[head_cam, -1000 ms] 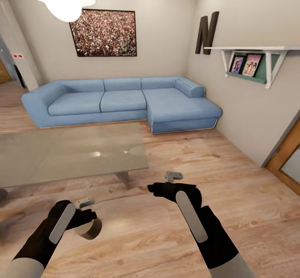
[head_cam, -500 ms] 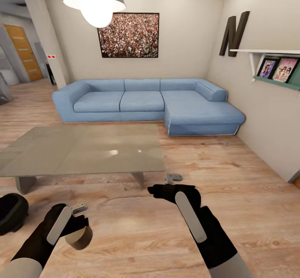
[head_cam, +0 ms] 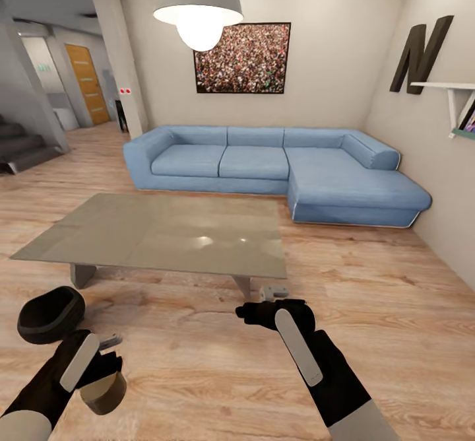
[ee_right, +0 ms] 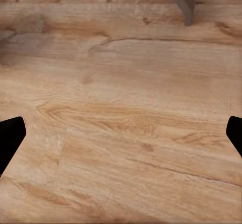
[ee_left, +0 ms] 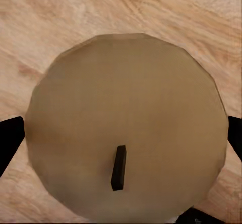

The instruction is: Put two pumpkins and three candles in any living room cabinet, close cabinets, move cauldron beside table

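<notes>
Left gripper [head_cam: 99,378] clamps a candle [head_cam: 104,395]; right gripper [head_cam: 260,302] gapes empty. Cauldron [head_cam: 49,312] sits near-left of the table [head_cam: 158,233]; stowing remains.

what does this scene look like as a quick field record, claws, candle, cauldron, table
left claw: shut on candle, wick end facing the wrist camera
right claw: open, empty, over bare floor
cauldron: on the floor, near the table's front left corner
table: low, grey, nothing on top
sofa: blue, behind the table
cabinet: not seen here
</notes>
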Available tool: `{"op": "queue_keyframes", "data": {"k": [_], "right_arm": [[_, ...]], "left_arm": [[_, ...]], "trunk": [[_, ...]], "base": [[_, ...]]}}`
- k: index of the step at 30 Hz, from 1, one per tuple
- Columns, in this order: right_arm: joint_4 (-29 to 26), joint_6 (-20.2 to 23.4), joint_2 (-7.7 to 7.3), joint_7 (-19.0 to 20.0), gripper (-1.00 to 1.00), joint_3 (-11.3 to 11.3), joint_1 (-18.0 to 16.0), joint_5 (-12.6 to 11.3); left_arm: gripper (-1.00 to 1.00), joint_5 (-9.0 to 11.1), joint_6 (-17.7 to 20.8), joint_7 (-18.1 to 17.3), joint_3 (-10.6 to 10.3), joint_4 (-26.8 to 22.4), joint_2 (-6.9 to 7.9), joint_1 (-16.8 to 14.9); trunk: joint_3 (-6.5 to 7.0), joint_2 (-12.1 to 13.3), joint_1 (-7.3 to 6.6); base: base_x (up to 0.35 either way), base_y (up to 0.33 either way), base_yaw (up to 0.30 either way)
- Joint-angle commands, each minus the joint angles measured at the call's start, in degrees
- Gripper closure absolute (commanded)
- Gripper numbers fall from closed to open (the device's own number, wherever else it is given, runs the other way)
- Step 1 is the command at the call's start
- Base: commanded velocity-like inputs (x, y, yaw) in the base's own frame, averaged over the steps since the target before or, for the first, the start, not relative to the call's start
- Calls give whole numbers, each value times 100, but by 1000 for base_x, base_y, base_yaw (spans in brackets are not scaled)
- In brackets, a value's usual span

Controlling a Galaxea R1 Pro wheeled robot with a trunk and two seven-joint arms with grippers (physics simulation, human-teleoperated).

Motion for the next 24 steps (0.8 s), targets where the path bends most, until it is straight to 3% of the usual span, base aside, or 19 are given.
{"op": "queue_keyframes", "data": {"k": [1, 5, 10, 12, 14, 16, 19, 24], "right_arm": [[8, 10, 0, -60, -100, 4, -4, -59], [84, 10, 6, -66, -100, 4, -9, -52], [229, 10, 13, -67, -100, 10, -24, -36], [249, 10, 16, -68, -100, 12, -25, -31], [262, 10, 15, -69, -100, 11, -26, -26], [266, 10, 16, -69, -100, 12, -29, -25], [273, 10, 17, -69, -100, 12, -28, -24], [300, 10, 17, -69, -100, 13, -28, -24]], "left_arm": [[100, 55, 15, 26, 12, 100, 151, -5], [100, 66, 10, -1, 37, 208, 501, -5], [100, 73, 13, -29, 71, 223, 584, -5], [100, 81, 14, -37, 290, 224, 597, -5], [100, 90, 20, -46, 737, 225, 604, -3], [100, 91, 22, -118, 961, 251, 612, -2], [100, 92, 24, -643, 1079, 338, 715, -1], [100, 73, 24, -1817, 1116, 736, 1166, -3]], "trunk": [[13, 39, -23], [85, 199, -111], [175, 400, -221], [211, 480, -265], [247, 560, -309], [282, 640, -352], [336, 761, -418], [426, 961, -528]], "base": [[0, 0, 289], [0, 0, 289], [0, 0, 289], [0, 0, 289], [0, 0, 289], [0, 0, 289], [0, 0, 289], [0, 0, 289]]}}
